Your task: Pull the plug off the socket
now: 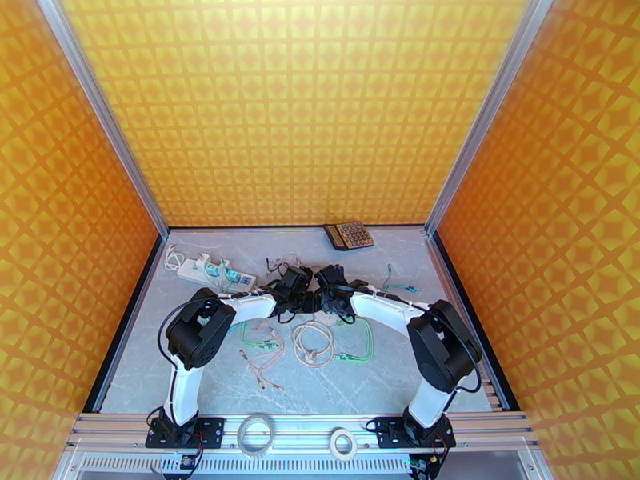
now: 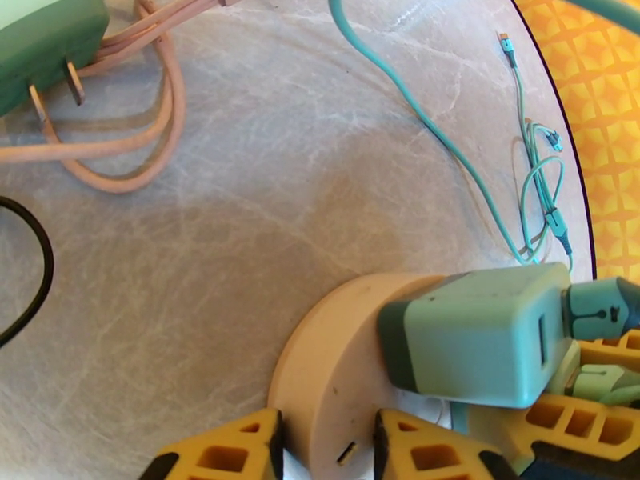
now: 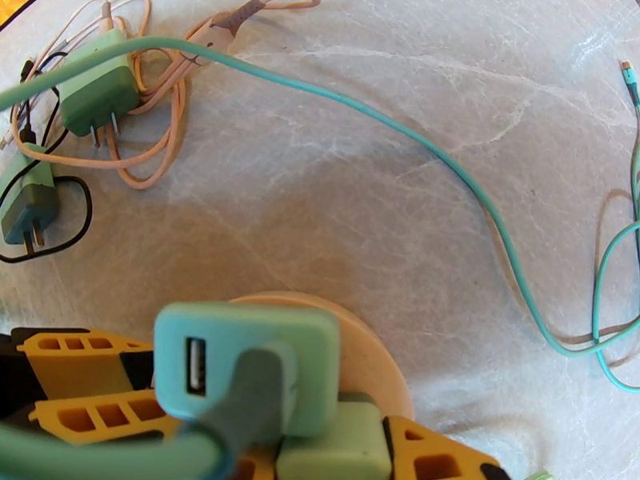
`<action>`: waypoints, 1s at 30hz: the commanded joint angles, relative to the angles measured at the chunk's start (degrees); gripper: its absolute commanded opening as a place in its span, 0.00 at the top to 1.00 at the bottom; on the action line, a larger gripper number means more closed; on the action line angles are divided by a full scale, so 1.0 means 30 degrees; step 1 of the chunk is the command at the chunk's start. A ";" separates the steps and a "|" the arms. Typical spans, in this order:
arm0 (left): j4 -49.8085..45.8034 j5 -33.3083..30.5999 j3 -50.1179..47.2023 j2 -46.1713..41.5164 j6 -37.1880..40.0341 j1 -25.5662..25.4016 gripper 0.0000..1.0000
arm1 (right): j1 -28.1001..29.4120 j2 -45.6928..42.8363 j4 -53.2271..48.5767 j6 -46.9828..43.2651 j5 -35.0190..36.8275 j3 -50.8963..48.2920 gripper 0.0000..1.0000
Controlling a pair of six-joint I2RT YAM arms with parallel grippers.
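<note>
Closest to me, two white rings (image 1: 240,434) lie on the metal rail (image 1: 480,434) at the counter's (image 1: 416,378) near edge, well short of the socket. Just nearer than the socket, a coiled cream cable (image 1: 314,344) and a looped green cable (image 1: 364,343) rest on the marble-patterned top. The socket (image 2: 328,370), a round beige puck, sits flat in the middle of the counter where both arms meet. The left hand (image 2: 324,454) is closed on the socket's rim, one yellow finger (image 2: 224,454) on either side of it. The plug (image 2: 480,338), a pale teal block with a darker base, stands seated in the socket's top face. The right hand (image 3: 344,454) crowds the plug's outer end, a pale green block (image 3: 336,442) between its fingers (image 3: 436,462); I cannot tell whether it is actually clamping the plug. A teal cable (image 3: 448,162) leaves the plug's USB end and arcs away to the right of the socket. Beyond the socket and to its left, a loose green charger (image 3: 96,94) lies prongs out among pink cables (image 3: 152,154). Farther left of the socket is a white power strip (image 1: 216,272), and beyond the socket, by the back wall, a calculator (image 1: 349,235).
</note>
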 commanded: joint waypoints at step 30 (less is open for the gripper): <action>-0.3605 -0.0292 0.0734 0.2652 0.0473 -0.1543 0.74 | 0.2413 0.1470 -0.0098 -0.0502 -0.2193 0.2336 0.71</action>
